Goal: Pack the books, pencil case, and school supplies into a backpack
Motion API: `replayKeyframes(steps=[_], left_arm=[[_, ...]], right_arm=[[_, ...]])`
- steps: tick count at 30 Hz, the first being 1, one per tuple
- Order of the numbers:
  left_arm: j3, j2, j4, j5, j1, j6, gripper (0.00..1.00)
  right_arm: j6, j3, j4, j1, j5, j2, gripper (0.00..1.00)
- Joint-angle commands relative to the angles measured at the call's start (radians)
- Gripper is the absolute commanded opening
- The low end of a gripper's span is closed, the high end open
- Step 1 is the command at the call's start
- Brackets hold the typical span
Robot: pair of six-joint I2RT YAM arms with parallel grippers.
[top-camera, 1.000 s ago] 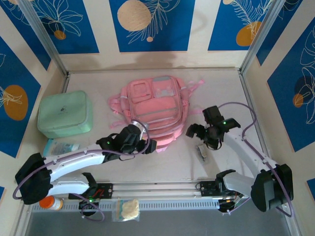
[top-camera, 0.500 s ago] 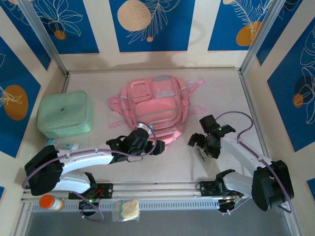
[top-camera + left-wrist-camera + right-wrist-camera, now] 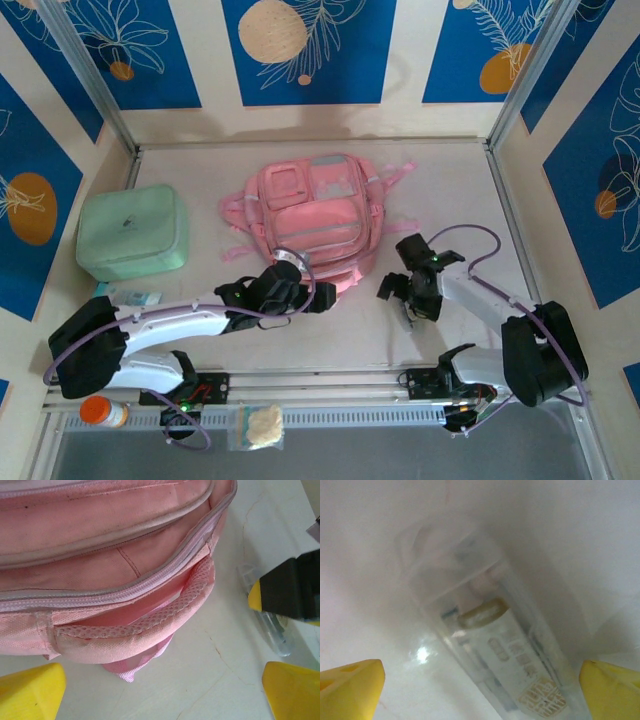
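The pink backpack (image 3: 305, 215) lies flat mid-table. In the left wrist view its zipper and mesh handle (image 3: 150, 625) fill the top. My left gripper (image 3: 303, 297) is open at the backpack's near edge, yellow fingertips (image 3: 30, 692) apart with bare table between them. My right gripper (image 3: 404, 298) is open and low over the school supplies (image 3: 495, 655), a small clear oblong pack with a printed label lying between its spread fingertips (image 3: 350, 687), apart from them. That pack (image 3: 270, 630) also lies right of the backpack. The pale-teal pencil case (image 3: 128, 296) peeks out beside the left arm. The books are out of view.
A mint-green zip case (image 3: 130, 232) sits at the left. An orange-capped bottle (image 3: 100, 410) and a small clear bag (image 3: 258, 425) rest by the front rail. Frame posts and walls close in the table on three sides.
The left gripper has opened wider and slid right along the backpack's near edge. The right gripper has moved left and down over the small clear pack.
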Motion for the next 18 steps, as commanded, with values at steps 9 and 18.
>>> replayKeyframes(steps=[9,18], left_arm=[[-0.013,-0.044,-0.041,-0.032,0.011,-0.014,0.99],[0.026,-0.031,-0.097,-0.018,0.018,0.025,0.99]], right_arm=[[0.151,0.047,-0.156,0.209,0.094,0.062,0.98],[0.168,0.048,-0.080,0.240,0.108,0.126,0.85]])
